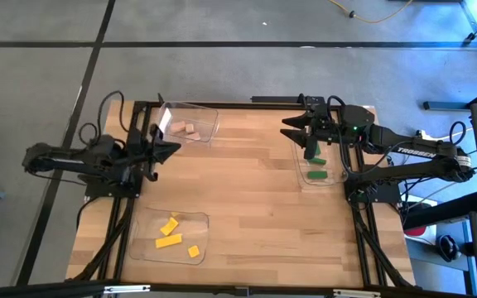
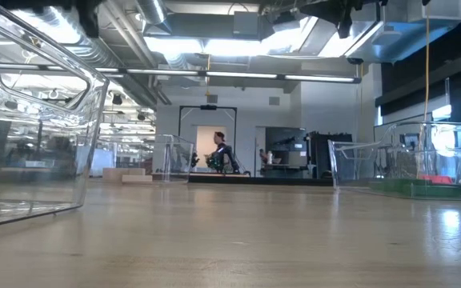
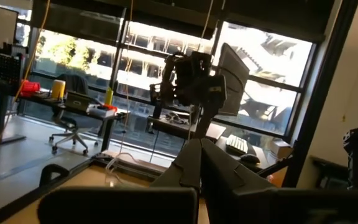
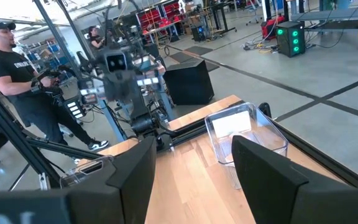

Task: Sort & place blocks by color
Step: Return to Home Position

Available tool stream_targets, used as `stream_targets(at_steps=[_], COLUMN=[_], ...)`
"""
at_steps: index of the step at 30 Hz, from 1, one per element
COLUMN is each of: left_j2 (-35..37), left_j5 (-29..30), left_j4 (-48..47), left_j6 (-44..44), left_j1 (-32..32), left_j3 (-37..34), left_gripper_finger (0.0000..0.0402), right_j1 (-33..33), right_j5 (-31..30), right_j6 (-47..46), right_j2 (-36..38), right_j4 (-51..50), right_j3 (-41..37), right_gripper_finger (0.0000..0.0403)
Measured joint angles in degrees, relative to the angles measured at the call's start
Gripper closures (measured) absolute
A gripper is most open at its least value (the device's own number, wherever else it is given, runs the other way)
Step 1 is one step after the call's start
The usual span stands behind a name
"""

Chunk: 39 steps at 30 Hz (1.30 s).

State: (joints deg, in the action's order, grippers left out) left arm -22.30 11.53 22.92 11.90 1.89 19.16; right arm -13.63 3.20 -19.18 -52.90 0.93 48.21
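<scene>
3 yellow blocks (image 1: 169,241); tan blocks (image 1: 190,128); green blocks (image 1: 317,174); apart.

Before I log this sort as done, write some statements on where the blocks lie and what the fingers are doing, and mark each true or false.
1. The yellow wooden blocks lie in the clear plastic tray at the high view's lower left. True.
2. The tan wooden blocks share a tray with the green wooden blocks. False: the tan ones lie in the upper-left tray, the green ones in the right-hand tray.
3. The right gripper holds a green block. False: its fingers are apart with nothing between them.
4. The left gripper has its fingers shut on nothing. True.
</scene>
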Motion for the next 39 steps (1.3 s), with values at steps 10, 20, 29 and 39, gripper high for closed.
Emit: stream_targets(at_steps=[10, 20, 29, 39], left_j2=[12.5, 22.1, 22.1, 21.8], left_j5=[1.5, 3.3, -3.4, -2.4], left_j4=[4.5, -1.4, -20.7, -20.7], left_j6=[5.8, 7.2, 11.3, 6.6], left_j1=[0.0, 0.0, 0.0, -0.5], left_j3=[-13.9, -18.7, -18.7, -18.7], left_gripper_finger=[0.0401, 0.0401, 0.0401, 0.0401], right_j1=[0.0, 0.0, 0.0, 0.0], right_j5=[-0.1, -0.1, 1.8, 4.1], right_j6=[0.0, 0.0, -0.1, -7.4], right_j2=[0.0, 0.0, 0.0, 0.0], right_j4=[0.0, -0.1, -0.1, -0.3], right_j3=[0.0, 0.0, 0.0, 0.0], right_gripper_finger=[0.0189, 0.0189, 0.0189, 0.0189])
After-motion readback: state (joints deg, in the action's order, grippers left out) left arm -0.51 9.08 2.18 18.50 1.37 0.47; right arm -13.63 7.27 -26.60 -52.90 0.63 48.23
